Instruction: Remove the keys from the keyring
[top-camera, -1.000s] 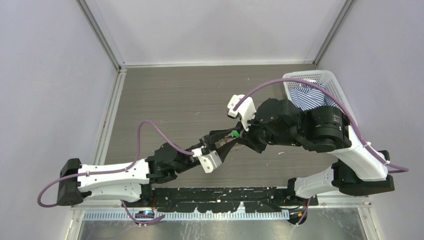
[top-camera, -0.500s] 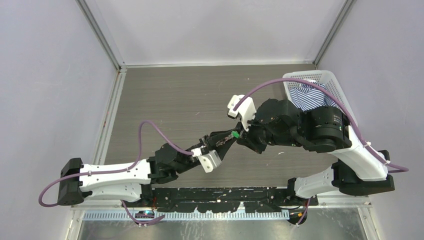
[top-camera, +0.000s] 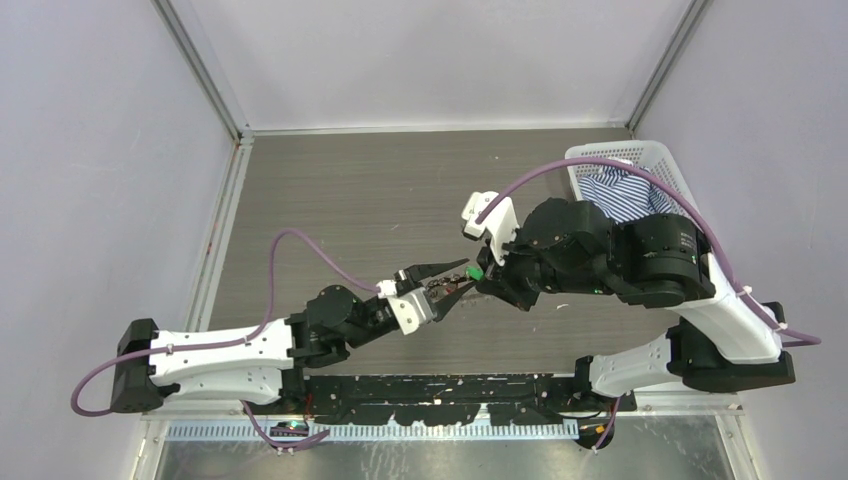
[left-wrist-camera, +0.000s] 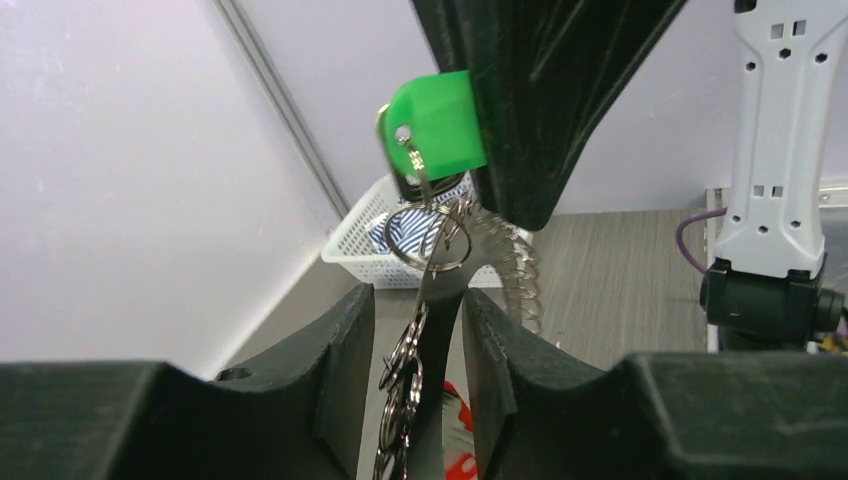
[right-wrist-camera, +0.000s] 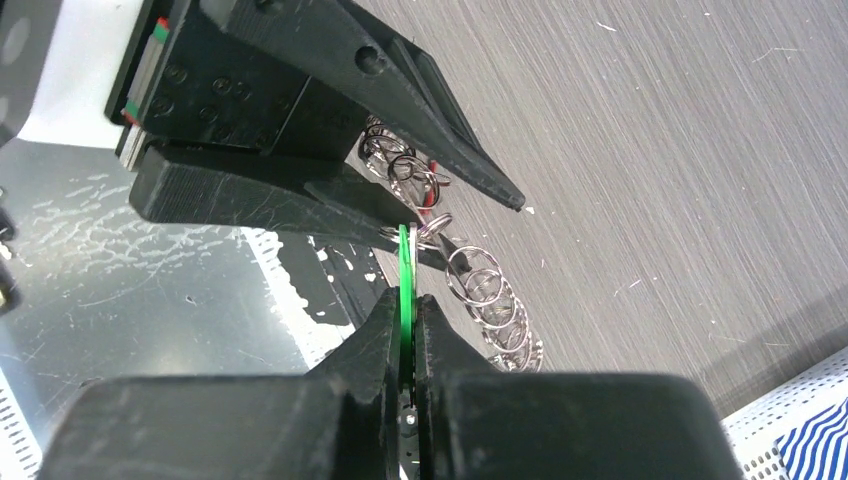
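The green-headed key is pinched edge-on between my right gripper's fingers, so that gripper is shut on it above the table. From that key hangs the thin wire keyring. A silvery chain of linked rings drops from it into the gap of my left gripper, whose fingers stand apart on either side without squeezing it. A second silvery string dangles beside it. From above, the two grippers meet at mid-table, left gripper just left of the green key.
A white plastic basket holding a blue striped cloth stands at the far right of the grey wood-grain table. A black rail runs along the near edge between the arm bases. Grey walls close in both sides.
My left gripper closed partway and has opened again, its wrist turned and shifted slightly left. The right gripper, still gripping the green key, drifted a little to the right.
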